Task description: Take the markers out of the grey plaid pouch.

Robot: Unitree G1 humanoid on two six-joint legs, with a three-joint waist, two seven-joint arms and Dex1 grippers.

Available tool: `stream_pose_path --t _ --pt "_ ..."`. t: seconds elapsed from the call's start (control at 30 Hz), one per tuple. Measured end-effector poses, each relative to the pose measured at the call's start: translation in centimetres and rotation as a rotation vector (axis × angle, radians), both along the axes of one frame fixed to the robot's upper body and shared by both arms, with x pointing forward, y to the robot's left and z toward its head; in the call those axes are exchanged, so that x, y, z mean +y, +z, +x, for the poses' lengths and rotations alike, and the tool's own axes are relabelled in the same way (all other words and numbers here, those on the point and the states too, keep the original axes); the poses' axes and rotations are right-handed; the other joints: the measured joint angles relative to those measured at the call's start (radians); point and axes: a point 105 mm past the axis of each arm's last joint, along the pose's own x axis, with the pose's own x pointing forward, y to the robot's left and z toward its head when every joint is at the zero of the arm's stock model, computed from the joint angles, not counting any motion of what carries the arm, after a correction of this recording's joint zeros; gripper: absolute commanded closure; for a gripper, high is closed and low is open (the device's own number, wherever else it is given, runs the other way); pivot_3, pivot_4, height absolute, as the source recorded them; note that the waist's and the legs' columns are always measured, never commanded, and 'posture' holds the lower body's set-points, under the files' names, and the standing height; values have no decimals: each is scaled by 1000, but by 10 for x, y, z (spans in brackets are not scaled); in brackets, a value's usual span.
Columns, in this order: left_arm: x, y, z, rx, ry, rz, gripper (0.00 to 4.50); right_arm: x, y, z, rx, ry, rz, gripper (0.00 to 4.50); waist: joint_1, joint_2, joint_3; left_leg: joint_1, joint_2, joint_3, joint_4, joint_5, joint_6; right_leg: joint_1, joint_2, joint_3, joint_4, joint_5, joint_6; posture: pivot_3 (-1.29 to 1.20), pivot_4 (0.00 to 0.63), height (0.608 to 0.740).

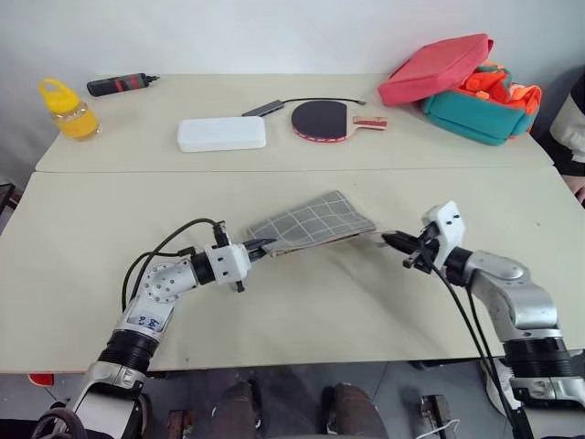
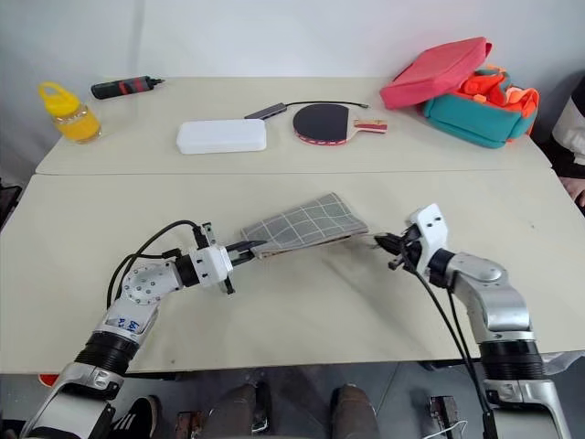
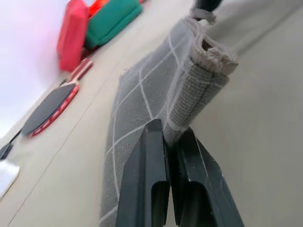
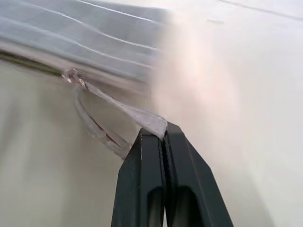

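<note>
1. The left gripper, with its two black fingers clenched on one end of the flat grey plaid fabric pouch, is over the middle of the front table.
2. The right gripper is pinched tight on the pouch's small translucent loop pull at the opposite end.
3. The pouch hangs stretched between the two grippers over the middle of the front table, its gripped ends lifted off the surface.
4. Along the far table: a yellow squat bottle at the left edge, a thick black-and-red tool near the back left corner, and a white rectangular hard case near the centre.
5. Beside the case lies a red-edged black table-tennis paddle, with a dark cable behind it.
6. A red-and-teal fabric bag lies open at the back right corner.
</note>
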Motion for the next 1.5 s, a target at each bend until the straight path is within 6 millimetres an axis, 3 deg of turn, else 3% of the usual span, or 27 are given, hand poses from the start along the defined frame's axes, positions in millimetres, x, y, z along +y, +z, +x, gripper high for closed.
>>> stream_pose_path --t 0.03,0.13,0.3,0.4,0.53,0.6,0.67,0.8,0.97,1.33,1.5 --pt "2 1 1 17 3 -17 4500 -1 1 1 -12 -1 -3 4458 0 0 0 0 0 2 0 0 0 0 0 0 0 0 0 0 150 740" --pt "7 5 3 60 16 -69 4500 5 3 -3 -15 50 8 3861 0 0 0 0 0 4 0 0 0 0 0 0 0 0 0 0 150 740" --pt "9 10 2 107 15 -133 4500 15 11 -27 36 216 -16 2188 0 0 0 0 0 4 -1 0 0 0 0 1 0 0 0 0 150 740" --pt "13 6 1 137 23 -143 4500 16 25 -44 58 328 -64 2188 5 0 0 0 0 1 0 0 0 0 0 1 -1 0 0 0 150 740" --pt "11 5 1 167 9 -168 4500 22 58 -39 -38 354 -57 2188 2 0 0 0 0 -1 1 0 0 0 0 2 0 0 0 0 150 740" --pt "11 6 1 175 7 -185 4500 32 77 -36 -114 374 -50 2564 1 0 0 0 0 -2 1 0 0 0 0 1 0 0 0 0 150 740" --pt "10 8 0 181 0 -194 4500 49 84 -37 -161 415 -42 3150 3 0 0 0 0 -3 0 0 0 0 0 1 0 0 0 0 150 740" --pt "4 9 0 193 -16 -207 4500 84 70 -41 -190 494 -89 4456 11 0 0 -1 0 -2 0 0 -1 -1 0 0 -1 0 0 0 150 740" --pt "1 12 1 190 -25 -214 4500 100 66 -36 -262 489 -139 4456 15 0 0 -2 0 -1 1 0 0 -1 0 0 -1 0 1 0 150 740" --pt "-7 17 -1 173 -46 -219 4500 102 56 -29 -283 466 -217 4456 14 0 0 -2 0 1 1 0 0 -1 0 0 -1 0 1 0 150 740" --pt "-10 16 -2 178 -50 -226 4500 96 39 -26 -296 487 -409 4456 12 0 0 -2 0 5 1 0 0 -1 0 0 -1 0 1 0 150 740"
